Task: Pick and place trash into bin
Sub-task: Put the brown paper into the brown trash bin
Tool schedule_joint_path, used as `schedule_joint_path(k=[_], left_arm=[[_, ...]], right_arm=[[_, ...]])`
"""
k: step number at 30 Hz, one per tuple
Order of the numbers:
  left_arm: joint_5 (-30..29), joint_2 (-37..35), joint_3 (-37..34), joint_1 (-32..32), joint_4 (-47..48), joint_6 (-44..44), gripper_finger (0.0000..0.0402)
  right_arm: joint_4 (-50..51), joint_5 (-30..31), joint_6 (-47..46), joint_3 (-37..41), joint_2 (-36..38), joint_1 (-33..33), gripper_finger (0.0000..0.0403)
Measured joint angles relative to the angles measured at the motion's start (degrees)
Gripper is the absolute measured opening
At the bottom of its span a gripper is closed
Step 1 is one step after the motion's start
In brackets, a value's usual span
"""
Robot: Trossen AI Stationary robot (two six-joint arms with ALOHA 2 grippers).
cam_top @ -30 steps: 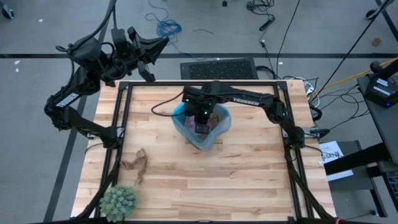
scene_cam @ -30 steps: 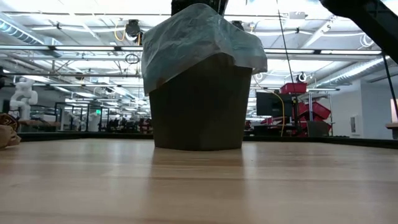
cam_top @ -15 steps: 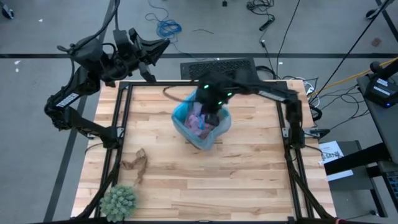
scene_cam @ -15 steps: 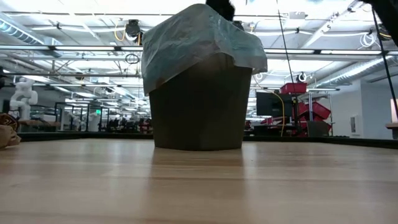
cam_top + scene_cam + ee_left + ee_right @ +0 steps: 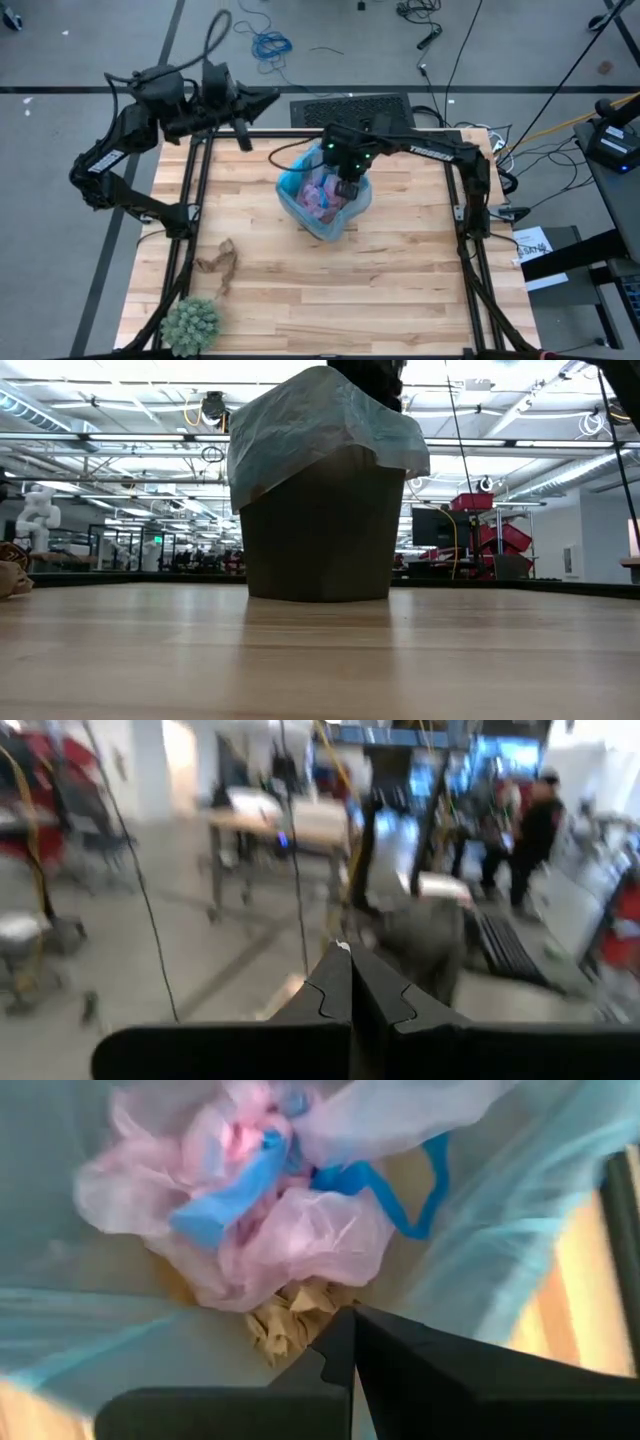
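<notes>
Right gripper (image 5: 346,188) fingers together, empty, over bin (image 5: 300,212) rim. Puff (image 5: 250,1200) directly below it, inside. Wad (image 5: 218,262) well apart, near plant (image 5: 190,322). Risk: fingers snag bag liner, tipping bin. Left gripper (image 5: 350,982) closed, moving off-table.

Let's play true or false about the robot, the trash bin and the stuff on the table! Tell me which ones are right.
1. The pink mesh puff is inside the bin. True.
2. The right end effector holds a brown paper wad. False: its fingers are shut on nothing.
3. A brown paper wad lies on the table. True.
4. The green spiky plant sits in the bin. False: it stands at the table's corner.
5. The left end effector is over the bin. False: it is beyond the table's edge.
</notes>
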State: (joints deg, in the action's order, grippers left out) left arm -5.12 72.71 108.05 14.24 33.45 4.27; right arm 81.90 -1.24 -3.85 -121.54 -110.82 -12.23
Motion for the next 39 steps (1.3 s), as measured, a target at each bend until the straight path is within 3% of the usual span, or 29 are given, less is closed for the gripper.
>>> schedule_joint_path(k=[11, 18, 23, 26, 32, 39], left_arm=[[14.44, -0.88, 0.04, -2.06, 33.91, 10.47, 0.0], [15.62, 3.55, -0.03, -6.71, 57.07, 11.93, 0.0], [16.76, 6.0, -3.3, -11.3, 56.19, 14.75, 0.0], [14.26, 7.05, -6.76, -13.41, 56.21, 17.78, 0.0], [-1.72, 6.44, -16.54, -15.75, 55.61, 35.45, 0.0], [-2.66, 5.93, -24.39, -18.64, 53.31, 57.76, 0.0]], right_arm=[[-1.16, 2.83, -7.29, -0.12, 19.22, -0.82, 0.0], [-2.0, 9.99, -12.33, -0.11, 28.13, 0.57, 0.0], [-2.01, 10.56, -12.65, -0.13, 30.66, 0.77, 0.0], [-1.98, 10.67, -12.66, -0.07, 30.81, 1.14, 0.0], [0.05, 10.5, -12.63, -0.09, 31.46, 2.59, 0.0], [4.75, 10.3, -12.46, -0.09, 33.7, 3.24, 0.0]])
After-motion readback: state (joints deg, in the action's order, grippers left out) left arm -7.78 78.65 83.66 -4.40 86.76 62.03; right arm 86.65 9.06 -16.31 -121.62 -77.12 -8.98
